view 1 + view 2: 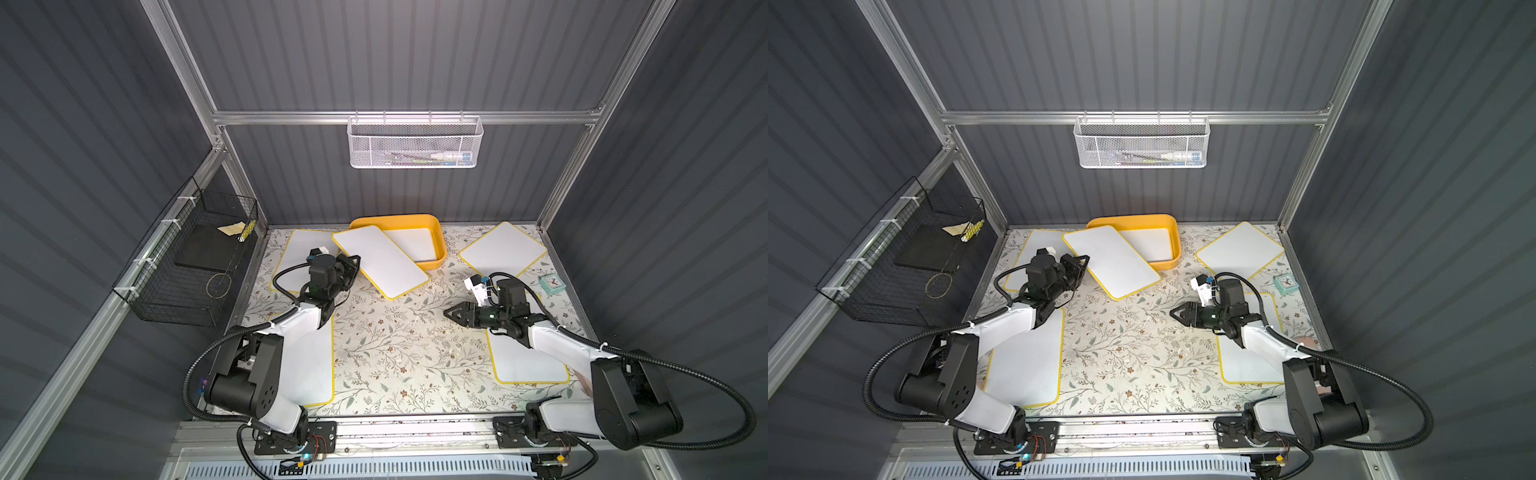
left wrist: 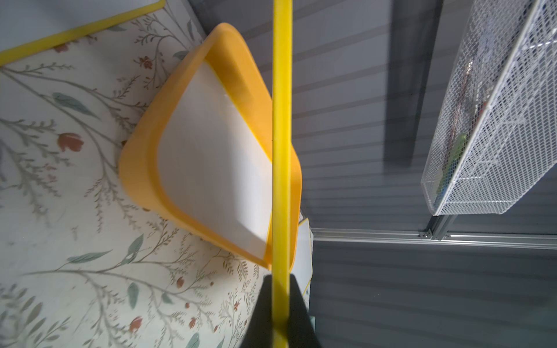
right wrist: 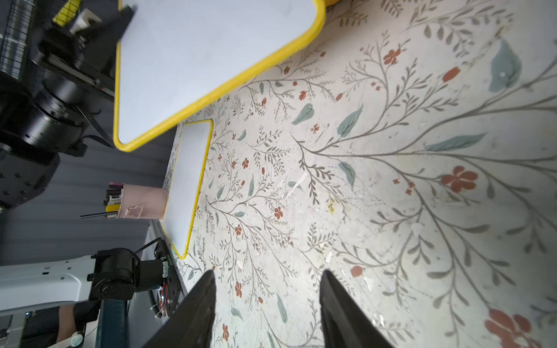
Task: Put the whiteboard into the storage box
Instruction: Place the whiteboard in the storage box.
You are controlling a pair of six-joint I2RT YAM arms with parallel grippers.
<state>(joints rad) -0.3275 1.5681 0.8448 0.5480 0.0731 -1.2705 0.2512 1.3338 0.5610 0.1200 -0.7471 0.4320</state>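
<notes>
Left gripper (image 1: pixel 352 261) on whiteboard (image 1: pixel 380 262) edge

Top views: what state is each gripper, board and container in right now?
White yellow-rimmed whiteboard, gripped at one edge, lifted, partly over the box.
Yellow-orange plastic storage box, open-topped, already holding another white board lying flat.
Left gripper, shut on the whiteboard.
Right gripper, open, empty.
White mesh basket, hanging, not empty.

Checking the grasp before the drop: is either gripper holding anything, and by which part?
The left gripper clamps the whiteboard by its yellow edge, near the middle of a long side. The right gripper is open and empty.
</notes>
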